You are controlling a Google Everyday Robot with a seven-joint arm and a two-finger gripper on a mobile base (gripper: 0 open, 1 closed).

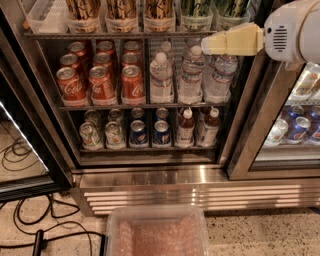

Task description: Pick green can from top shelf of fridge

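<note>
Two dark-green cans stand in clear trays at the right end of the top shelf [125, 35] of the fridge [150, 172]; only their lower halves show. One green can [196, 8] is left of the other [231, 8]. My gripper [206, 45], cream-coloured on a white arm, reaches in from the right. Its tip sits just below the shelf's front rail, under the left green can and in front of the water bottles. It holds nothing.
Tan-and-black tall cans [120, 10] fill the shelf's middle, with an empty clear tray [42, 15] at its left. Red cola cans [102, 82] and water bottles [190, 75] sit below. The neighbouring cooler [300, 127] holds blue cans. A plastic bin [157, 232] and cables [30, 155] lie on the floor.
</note>
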